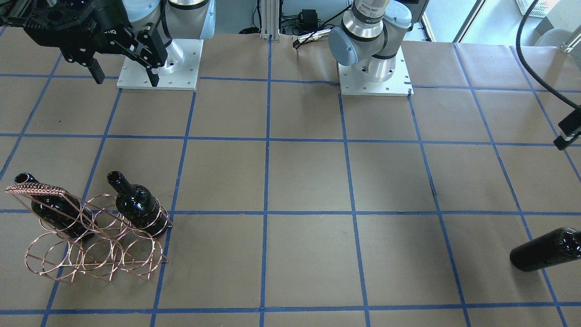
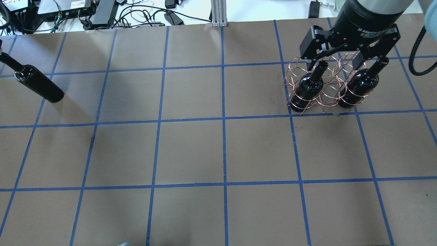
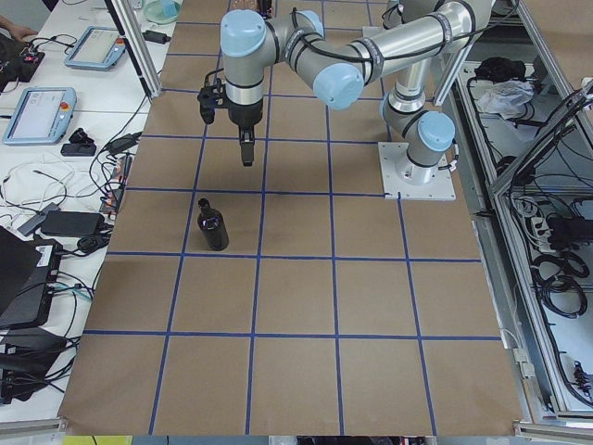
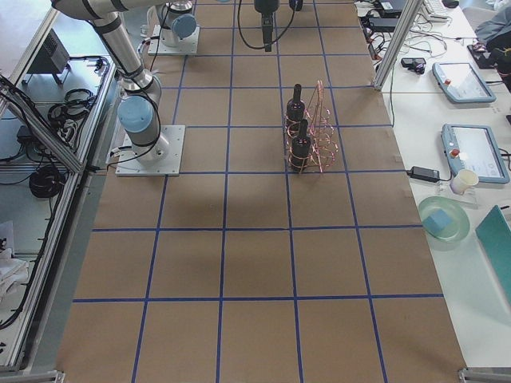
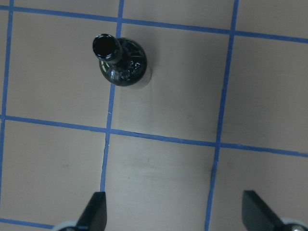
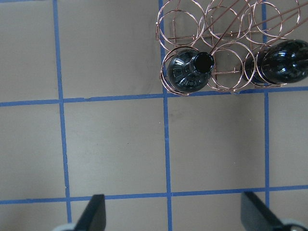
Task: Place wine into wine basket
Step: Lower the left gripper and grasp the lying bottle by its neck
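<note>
Tabletop [image 1: 308, 181] in brown paper with a blue tape grid: wine basket [image 1: 97, 247] part loaded.
Housed bottles [image 1: 136, 206], two, stand upright in the end rings of one row. The ring between them is apparently vacant, though the thin wire makes this hard to confirm. Third wine [image 2: 39, 85] stands loose, well apart, at the robot's left end. Left hand [image 5: 175, 211] is spread wide, empty, near that bottle. Right hand [image 2: 336, 61] is likewise spread, empty, high above the table beside the basket. Judged outstanding: grasp, carry and insert the last bottle.
</note>
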Tool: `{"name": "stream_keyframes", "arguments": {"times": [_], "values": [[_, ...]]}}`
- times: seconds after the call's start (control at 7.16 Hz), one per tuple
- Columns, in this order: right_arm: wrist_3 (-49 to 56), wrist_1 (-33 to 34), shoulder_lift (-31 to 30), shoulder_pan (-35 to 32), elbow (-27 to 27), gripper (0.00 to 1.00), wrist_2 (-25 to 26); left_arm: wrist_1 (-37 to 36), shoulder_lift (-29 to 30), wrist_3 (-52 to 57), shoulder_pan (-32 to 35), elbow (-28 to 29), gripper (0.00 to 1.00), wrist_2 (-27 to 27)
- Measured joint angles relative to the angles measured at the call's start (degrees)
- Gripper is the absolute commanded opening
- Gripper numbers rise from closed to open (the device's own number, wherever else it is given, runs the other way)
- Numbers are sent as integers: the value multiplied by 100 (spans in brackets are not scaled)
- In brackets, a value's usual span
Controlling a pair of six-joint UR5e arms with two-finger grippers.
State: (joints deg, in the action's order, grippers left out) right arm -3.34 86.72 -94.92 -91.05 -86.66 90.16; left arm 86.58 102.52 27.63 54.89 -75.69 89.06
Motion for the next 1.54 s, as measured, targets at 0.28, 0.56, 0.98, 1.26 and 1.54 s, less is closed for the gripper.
{"name": "stream_keyframes", "arguments": {"times": [0.28,0.56,0.98,1.26,1.54], "values": [[0,-5,0,0,0,100,1,-416,619,189,-121,302,100,-75],[-11,-6,0,0,0,100,1,-883,1090,307,-133,405,98,-103],[-18,-4,0,0,0,100,1,-1358,1551,353,-136,419,85,-314],[-25,-6,0,0,0,100,-4,-1450,1678,357,-136,439,82,-339],[-28,-1,0,0,0,100,-7,-1466,1730,357,-135,448,63,-352]]}}
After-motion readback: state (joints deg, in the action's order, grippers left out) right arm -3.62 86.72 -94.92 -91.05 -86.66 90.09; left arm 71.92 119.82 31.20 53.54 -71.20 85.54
